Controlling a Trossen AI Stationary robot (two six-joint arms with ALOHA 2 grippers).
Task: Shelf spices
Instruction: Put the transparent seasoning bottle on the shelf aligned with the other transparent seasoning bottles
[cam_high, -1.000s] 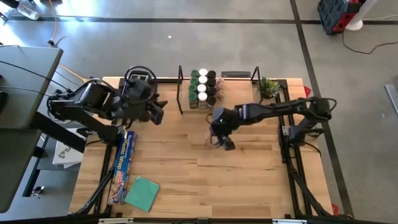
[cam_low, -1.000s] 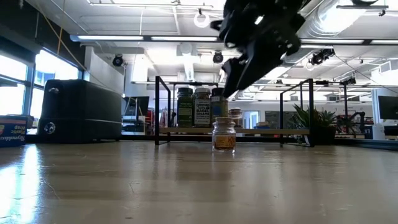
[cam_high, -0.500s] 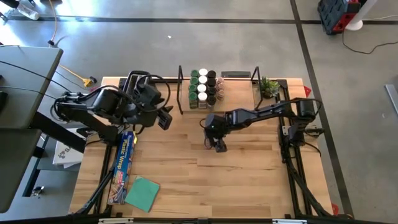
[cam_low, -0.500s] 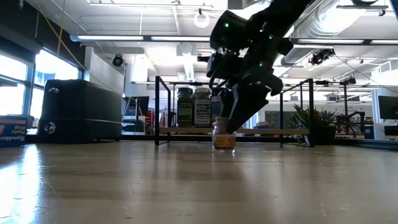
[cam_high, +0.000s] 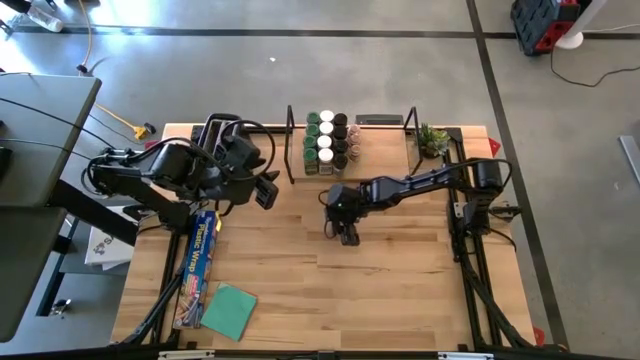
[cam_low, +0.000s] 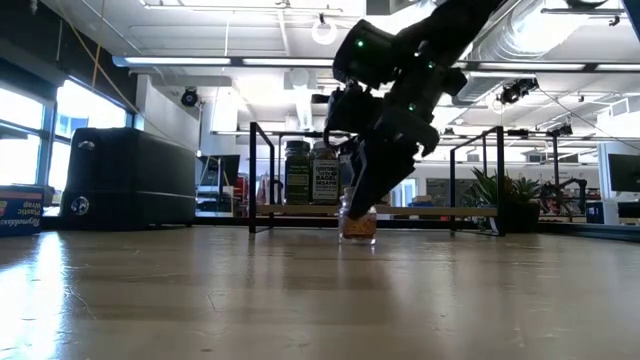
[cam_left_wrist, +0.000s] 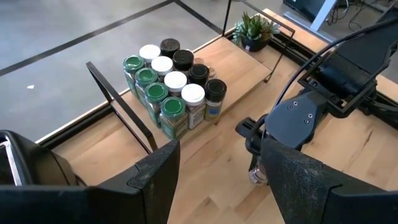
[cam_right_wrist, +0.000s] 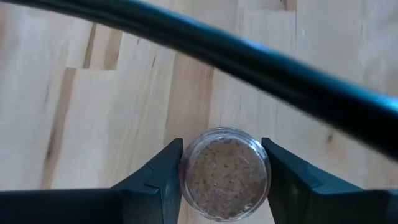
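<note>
Right gripper (cam_right_wrist: 224, 171) fingers clamp the small clear-lidded glass spice jar (cam_right_wrist: 225, 172) before the light-wood shelf (cam_high: 385, 150); light, rigid, slippery, best held mid-body; left fingers apart

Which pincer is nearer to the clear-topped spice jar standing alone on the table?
The right pincer: its fingers sit on both sides of the jar. The left pincer hangs far off, near the shelf's left end.

Right gripper (cam_low: 362, 215) low over clear jar (cam_low: 358, 227) on table (cam_low: 300, 290), shelf (cam_low: 375, 209) with jars behind
</note>
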